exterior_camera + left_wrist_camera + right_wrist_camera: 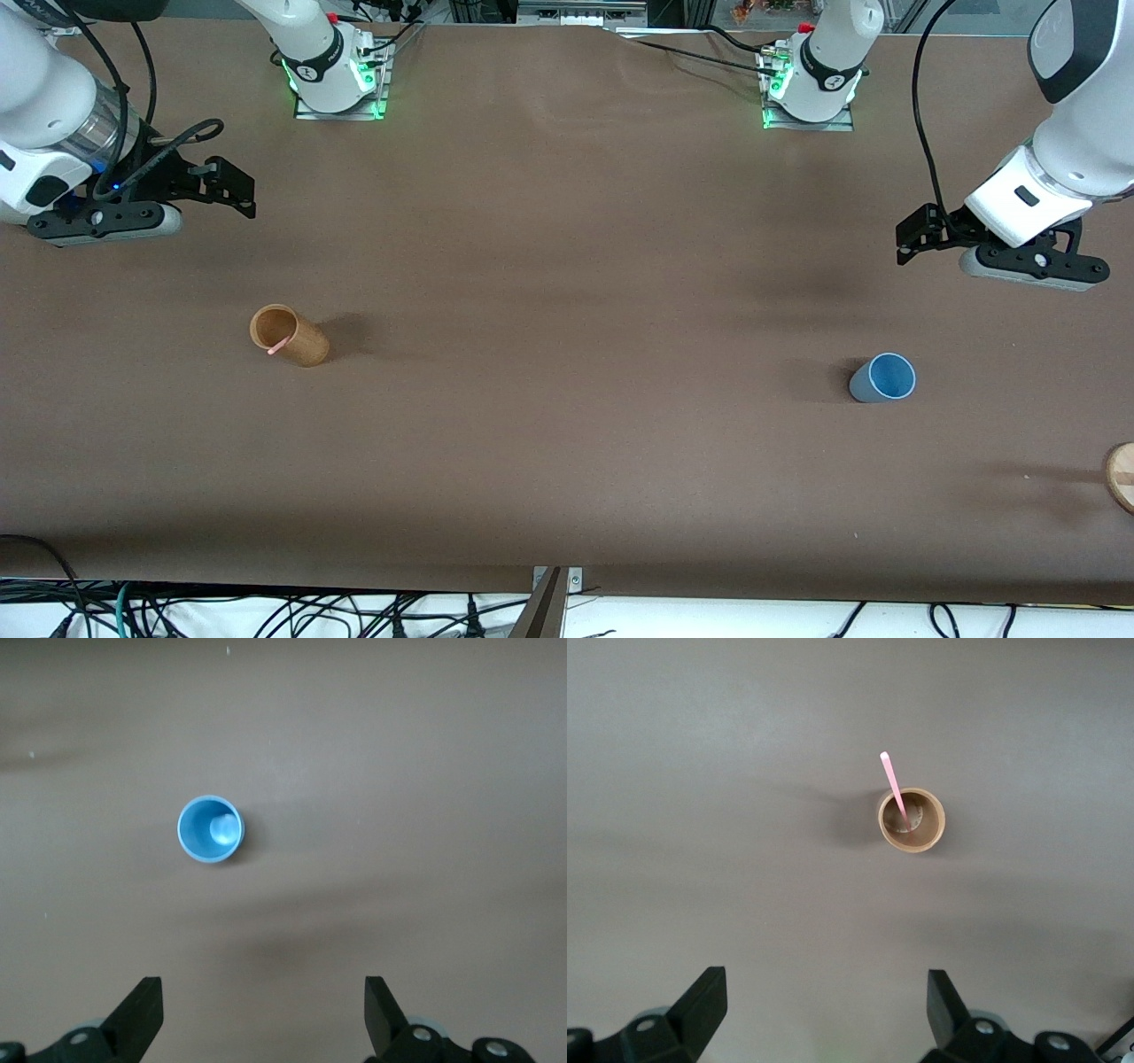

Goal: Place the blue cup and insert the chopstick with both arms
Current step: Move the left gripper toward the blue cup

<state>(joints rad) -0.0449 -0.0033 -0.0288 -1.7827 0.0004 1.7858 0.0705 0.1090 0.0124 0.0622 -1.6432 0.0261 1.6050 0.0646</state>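
Nothing is done yet. The blue cup (883,378) stands empty at four o'clock on the table; the chopstick (278,346) sits in the wooden cup (289,335) at nine. The left gripper (917,235) and the right gripper (232,188) hover wide open, holding nothing.

Front cam: high, faces both bases. Wrist cams look straight down, well above surface (567,266); each shares one cup w/ front.

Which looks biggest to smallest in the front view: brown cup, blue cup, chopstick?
1. Brown cup, slightly the largest.
2. Blue cup, close to it; both stand about equally near the camera, so the gap is small.
3. Chopstick, clearly smallest; only its pink tip shows above the brown cup's rim.
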